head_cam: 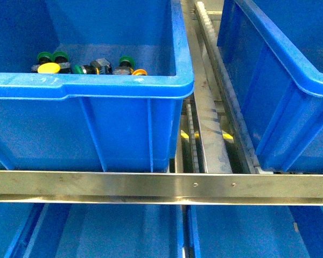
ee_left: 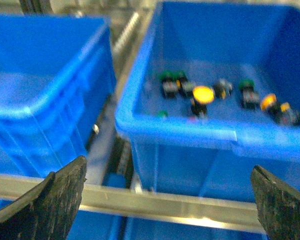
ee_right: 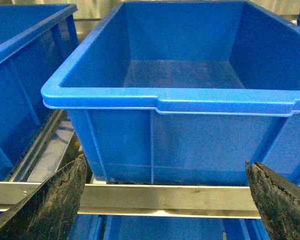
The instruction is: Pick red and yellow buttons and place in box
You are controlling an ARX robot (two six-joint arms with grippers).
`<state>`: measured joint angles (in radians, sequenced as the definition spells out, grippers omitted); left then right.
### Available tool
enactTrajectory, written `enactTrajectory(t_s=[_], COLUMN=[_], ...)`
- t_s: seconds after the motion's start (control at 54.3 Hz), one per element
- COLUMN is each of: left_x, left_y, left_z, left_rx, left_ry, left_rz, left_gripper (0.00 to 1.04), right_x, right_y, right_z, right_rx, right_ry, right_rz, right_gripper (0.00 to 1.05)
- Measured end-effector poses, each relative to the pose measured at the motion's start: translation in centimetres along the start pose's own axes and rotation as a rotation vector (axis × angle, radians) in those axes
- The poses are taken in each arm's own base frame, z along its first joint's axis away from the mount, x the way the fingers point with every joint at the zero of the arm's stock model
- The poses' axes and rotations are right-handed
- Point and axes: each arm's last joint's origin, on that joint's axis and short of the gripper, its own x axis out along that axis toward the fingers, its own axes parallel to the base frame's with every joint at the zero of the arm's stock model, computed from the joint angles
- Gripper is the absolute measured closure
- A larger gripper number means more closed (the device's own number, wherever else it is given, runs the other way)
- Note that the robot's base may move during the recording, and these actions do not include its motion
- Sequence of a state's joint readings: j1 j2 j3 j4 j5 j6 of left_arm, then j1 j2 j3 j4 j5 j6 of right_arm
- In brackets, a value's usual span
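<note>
A steel rack [head_cam: 210, 118] with roller rails carries blue bins, and a bright metal bar [head_cam: 151, 185] crosses in front of you, with more blue plastic showing beneath it. In the front view the left bin [head_cam: 97, 86] fills most of the frame and the right bin [head_cam: 280, 59] stands just beside it across the rail; neither arm appears there. The buttons lie in a loose row on the floor of the left bin, toward its near side. The yellow button [head_cam: 48, 67] sits at the left end of the row with its cap facing up, and green buttons [head_cam: 44, 56] lie just behind it. An amber button [head_cam: 139, 72] lies at the right end, close to the bin's near wall. No cap reads clearly as red. Your left wrist camera is blurred, but it picks out the yellow button [ee_left: 203, 94] near the middle of the row and the amber button [ee_left: 268, 101] off to one side. The left gripper [ee_left: 168, 167] hangs outside the near wall with its fingers spread wide and nothing between them. The right gripper [ee_right: 165, 162] is likewise spread wide and holds nothing, level with the bar in front of the right bin [ee_right: 170, 102].
</note>
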<state>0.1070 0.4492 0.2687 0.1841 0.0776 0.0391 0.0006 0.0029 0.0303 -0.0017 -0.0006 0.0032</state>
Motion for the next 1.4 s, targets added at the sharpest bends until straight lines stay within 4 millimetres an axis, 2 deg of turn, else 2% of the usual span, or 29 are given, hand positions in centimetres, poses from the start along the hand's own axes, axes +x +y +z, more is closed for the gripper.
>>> enactTrajectory(t_s=[0.129, 0.221, 0.331, 0.552, 0.644, 0.718, 0.81, 1.104, 1.399], left_x=[3.4, 6.1, 9.3, 17.4, 19.7, 22.3, 24.4, 29.1, 30.7], left_y=[0.5, 0.4, 0.1, -0.9, -1.6, -2.8, -3.8, -6.9, -9.7], left_z=[5.6, 8.2, 9.8, 9.2, 8.7, 8.1, 7.8, 7.2, 6.8], left_rx=[0.022, 0.018, 0.014, -0.01, -0.016, -0.026, -0.018, 0.035, 0.065], left_ry=[-0.045, -0.014, 0.062, 0.273, 0.347, 0.437, 0.485, 0.587, 0.676], left_rz=[-0.008, -0.017, -0.035, 0.027, 0.046, 0.048, 0.052, 0.122, 0.114], left_gripper=[0.08, 0.08, 0.08, 0.08, 0.08, 0.08, 0.08, 0.08, 0.08], right_x=[0.0, 0.0, 0.0, 0.0, 0.0, 0.0, 0.0, 0.0, 0.0], right_y=[0.0, 0.0, 0.0, 0.0, 0.0, 0.0, 0.0, 0.0, 0.0], right_z=[0.0, 0.0, 0.0, 0.0, 0.0, 0.0, 0.0, 0.0, 0.0], right_rx=[0.0, 0.0, 0.0, 0.0, 0.0, 0.0, 0.0, 0.0, 0.0], right_ry=[0.0, 0.0, 0.0, 0.0, 0.0, 0.0, 0.0, 0.0, 0.0], right_rz=[0.0, -0.001, 0.0, 0.0, 0.0, 0.0, 0.0, 0.0, 0.0], right_gripper=[0.07, 0.07, 0.07, 0.07, 0.07, 0.07, 0.07, 0.07, 0.07])
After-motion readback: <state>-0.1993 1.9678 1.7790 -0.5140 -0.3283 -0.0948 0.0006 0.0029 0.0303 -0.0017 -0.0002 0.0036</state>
